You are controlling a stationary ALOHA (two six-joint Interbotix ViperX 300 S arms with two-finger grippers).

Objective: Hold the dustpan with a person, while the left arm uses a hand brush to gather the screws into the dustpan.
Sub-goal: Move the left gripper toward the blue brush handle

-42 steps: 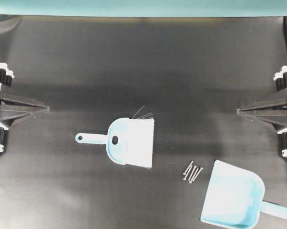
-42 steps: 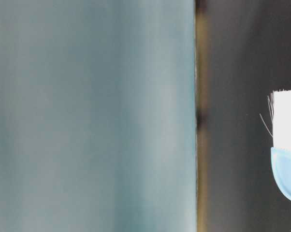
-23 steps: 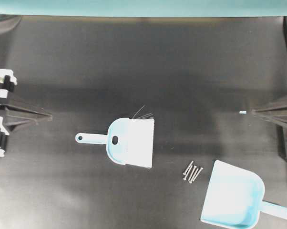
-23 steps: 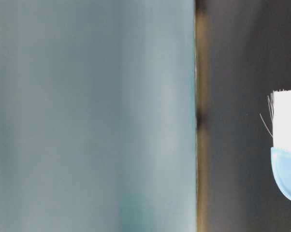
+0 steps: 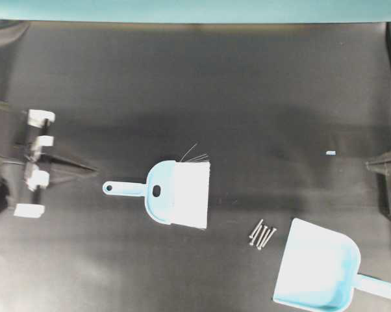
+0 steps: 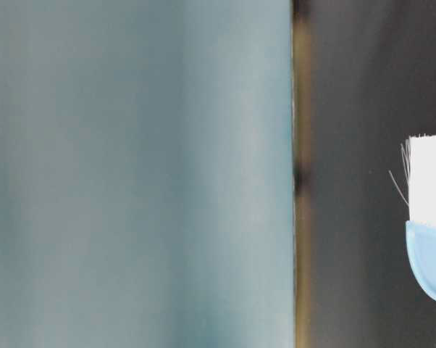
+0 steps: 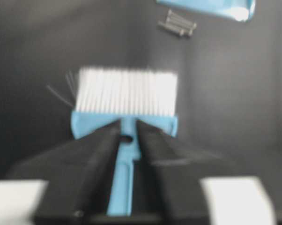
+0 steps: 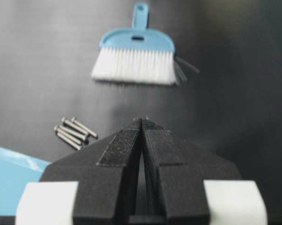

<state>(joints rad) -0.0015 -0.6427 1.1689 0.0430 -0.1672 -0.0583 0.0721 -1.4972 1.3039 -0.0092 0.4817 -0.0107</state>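
- The hand brush [image 5: 176,194] lies flat on the dark worktop [image 5: 195,84], handle end toward the left gripper [image 5: 91,170] and white bristles away from it. Its long axis lines up with that arm's reach, so I'd guess a straight push forward gets it onto the handle.
- The left fingers [image 7: 101,145] stand a little apart with nothing between them. In the wrist view the blue handle shows in the slot, but from overhead the tips sit just short of the handle end.
- The right gripper [image 8: 142,121] is clenched and empty, parked at the far right edge, so the left arm is much nearer the brush.
- The screws [image 5: 262,234] sit in a small bunch just beside the wide front edge of the dustpan [image 5: 317,273], between it and the brush bristles.
- No person's hand shows anywhere.
- The table-level camera mostly sees a teal wall [image 6: 138,174] and a sliver of brush, no grippers.
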